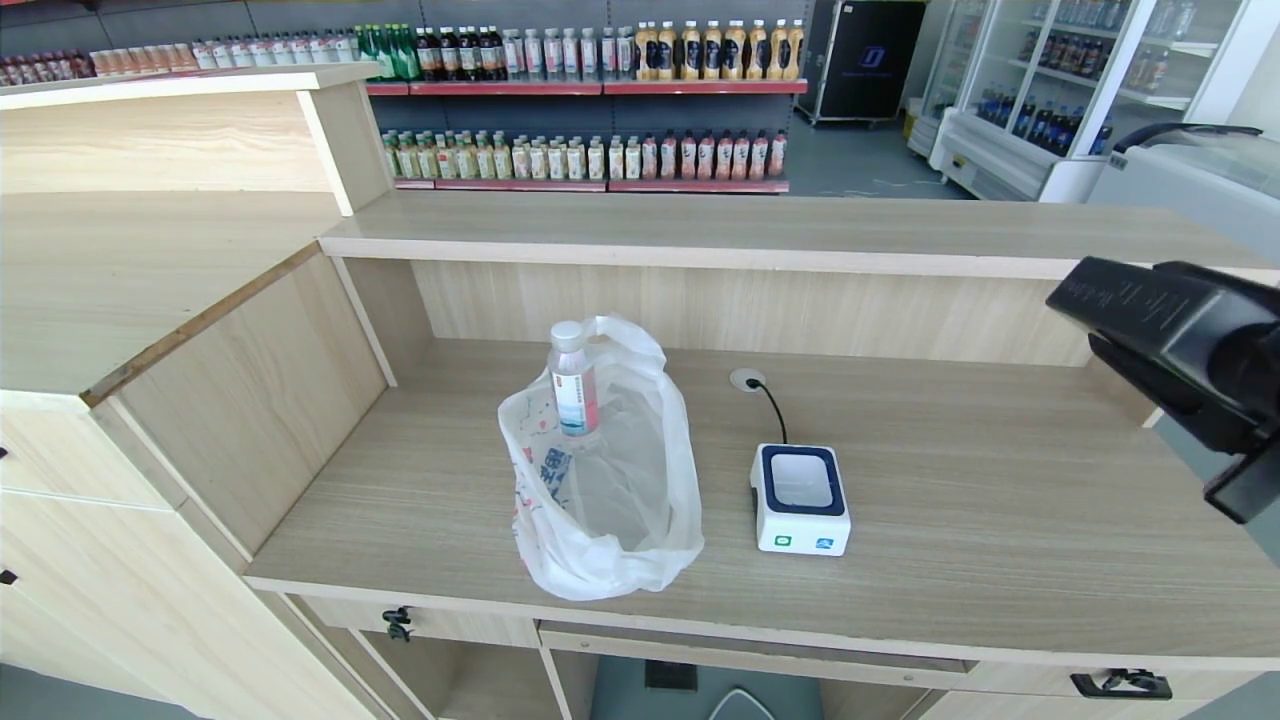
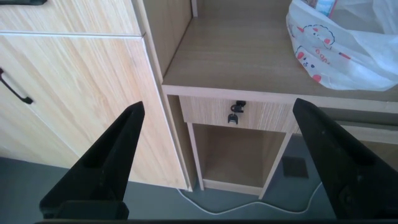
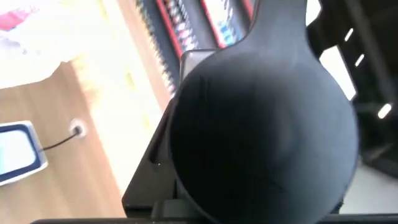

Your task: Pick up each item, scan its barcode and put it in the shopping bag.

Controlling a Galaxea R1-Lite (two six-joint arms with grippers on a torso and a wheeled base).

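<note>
One clear plastic water bottle [image 1: 573, 385] with a white cap and a pale label stands upright inside the thin white plastic shopping bag [image 1: 640, 520], its neck and cap rising above the bag's rim. The bag sits open on the light wooden bench [image 1: 1000, 500], left of centre in the head view and near the bench's front edge.

Just beside the bag on its right, not touching it, lies the white box-shaped barcode scanner [image 1: 800, 497] with a dark blue frame round its window. A black cable [image 1: 772, 405] runs from its back to a round grey grommet [image 1: 747, 378] in the bench top.

The left pincer [image 2: 217, 106] is spread wide, its two black fingers [image 2: 99, 168] holding nothing. It hangs low before the bench front, where a drawer's small black key lock [image 2: 236, 114] is seen between the fingers.

The right pincer [image 1: 1085, 325] shows at the right edge of the head view, above the bench's right end and well apart from the scanner. It is partly closed.

Red shelves of bottled drinks [image 1: 600, 150] cross the top of the frame, and glass-door fridges [image 1: 1050, 90] stand at the upper right.
</note>
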